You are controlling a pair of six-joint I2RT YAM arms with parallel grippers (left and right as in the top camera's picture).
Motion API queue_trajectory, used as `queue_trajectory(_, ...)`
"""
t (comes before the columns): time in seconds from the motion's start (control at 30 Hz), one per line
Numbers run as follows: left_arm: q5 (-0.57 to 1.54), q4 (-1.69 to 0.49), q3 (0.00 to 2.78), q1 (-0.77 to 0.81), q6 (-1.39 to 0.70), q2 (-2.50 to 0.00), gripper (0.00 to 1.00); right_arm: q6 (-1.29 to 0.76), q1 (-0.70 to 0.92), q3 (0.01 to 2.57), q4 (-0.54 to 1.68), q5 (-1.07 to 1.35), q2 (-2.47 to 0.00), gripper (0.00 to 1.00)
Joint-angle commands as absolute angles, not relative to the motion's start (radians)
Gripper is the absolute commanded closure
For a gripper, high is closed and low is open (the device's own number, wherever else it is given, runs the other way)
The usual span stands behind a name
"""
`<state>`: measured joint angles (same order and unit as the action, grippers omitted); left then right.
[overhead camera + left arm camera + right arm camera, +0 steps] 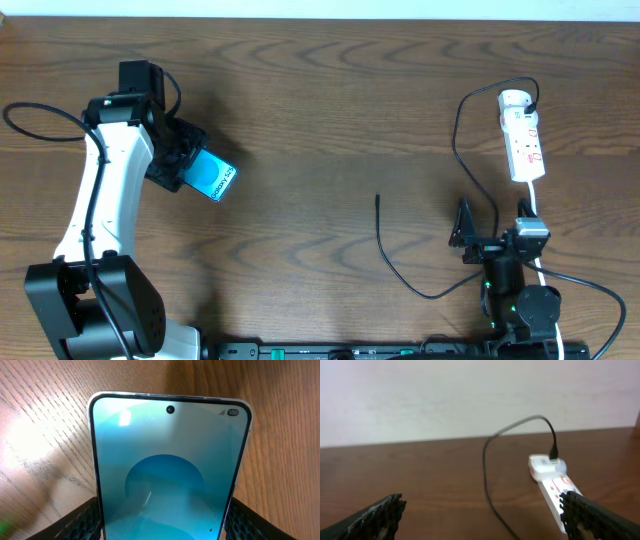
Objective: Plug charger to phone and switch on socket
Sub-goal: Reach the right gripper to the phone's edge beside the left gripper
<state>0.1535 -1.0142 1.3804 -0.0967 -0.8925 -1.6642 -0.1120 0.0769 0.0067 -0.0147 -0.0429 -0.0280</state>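
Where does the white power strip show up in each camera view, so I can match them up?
Overhead: the power strip lies at the upper right, its rounded end toward the top edge.
Left wrist: not in it.
Right wrist: lower right, running toward the bottom edge.
Shared landmark: the black charger cable, plugged in at its far end and looping away to the left.

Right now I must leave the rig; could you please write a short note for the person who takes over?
Left hand: shut on the phone, at the far left.
Right hand: open, empty, just before the socket.
Charger: one end sits in the socket; its free tip lies loose in the middle, apart from the phone.
Done: phone gripped.
Left to do: push the tip into the phone, switch on the socket; the switch's state is not readable.
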Motion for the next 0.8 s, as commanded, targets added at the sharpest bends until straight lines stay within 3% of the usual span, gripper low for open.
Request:
queue_trajectory(0.0,0.146,-1.016,1.378,-0.099,-0.884,-1.646,0.93,-0.152,0.08,0.044,-0.005,0.011,-0.025,0.01)
queue_trajectory(0.23,0.146,-1.016,1.378,-0.099,-0.884,-1.646,0.93,-0.133,0.08,0.39,0.262,0.041,-0.23,0.01)
queue_trajectory(0.4,0.149,-1.016,1.378,-0.099,-0.884,-1.646,0.92,-0.134,0.08,0.863,0.588,0.17,-0.72,0.01)
queue_trajectory(0.57,0.149,-1.016,1.378,-0.099,-0.884,-1.646,0.93,-0.126,0.08,1.366,0.905,0.574,-1.259,0.01)
queue_trajectory(0.67,0.174,-1.016,1.378,-0.099,-0.884,-1.646,0.93,-0.158,0.081,1.56,0.868,0.824,-1.546,0.01)
queue_trajectory(0.77,0.194,-1.013,1.378,-0.099,-0.884,-1.646,0.93,-0.293,0.084,1.586,0.728,0.962,-1.703,0.01)
